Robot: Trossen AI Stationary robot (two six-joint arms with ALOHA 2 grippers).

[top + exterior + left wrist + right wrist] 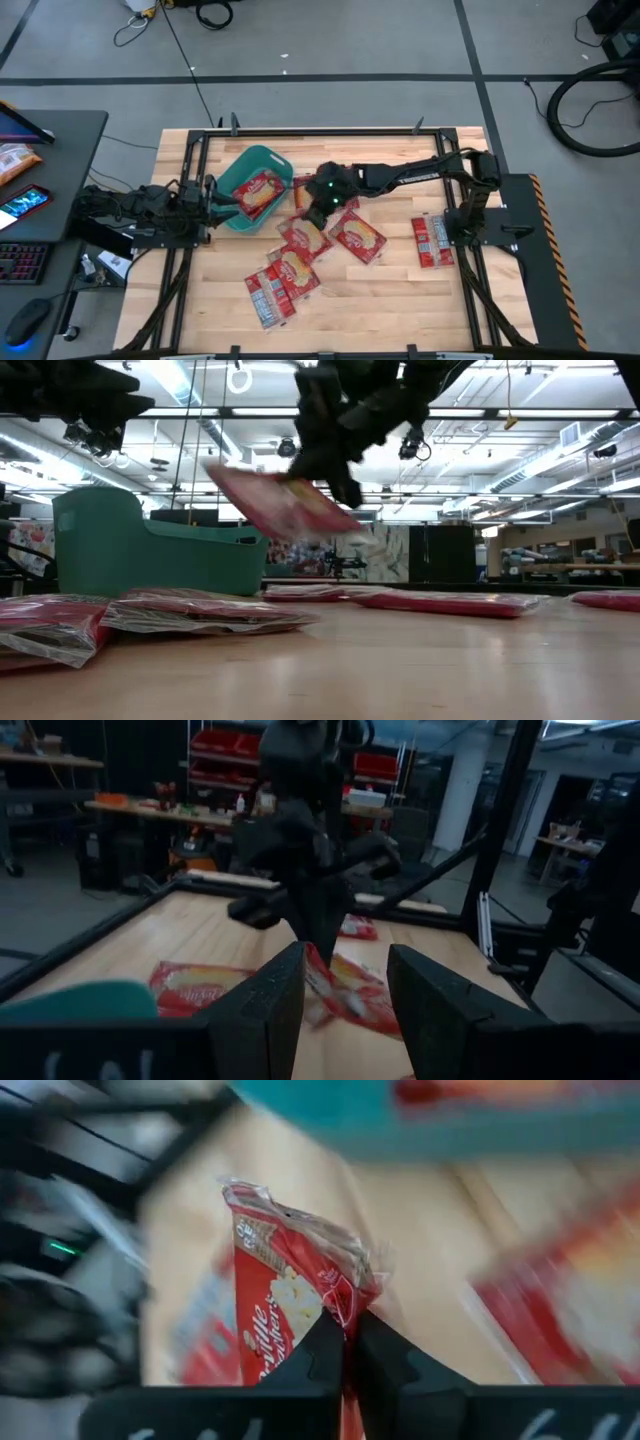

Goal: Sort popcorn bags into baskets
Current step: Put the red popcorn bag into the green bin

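Note:
My right gripper (322, 482) hangs over the table's middle, beside the basket (250, 165), shut on one red popcorn bag (285, 508), which is off the table. The teal basket stands at the far left with a popcorn bag (260, 192) lying inside it. Several more bags lie flat on the wood: a cluster (300, 238) near the middle, one (357, 236) beside it, others (272, 290) toward the near edge. My left gripper (345, 1010) waits level and open at the basket's left side, nothing between its fingers. My right gripper pinches the bag between its two fingers at a side edge just below the crimped end seal (345, 1302). The fingers (325, 1350) come slanting down from the table's right. The bag (280, 1310) is lifted clear of the table and sits tilted, one end lower than the other.
One bag lies by the right arm's base. The table's black frame rails (190, 170) run along its edges. A desk with a keyboard and phone (25, 205) stands off the table's left side. Bare wood shows at the near right (400, 300).

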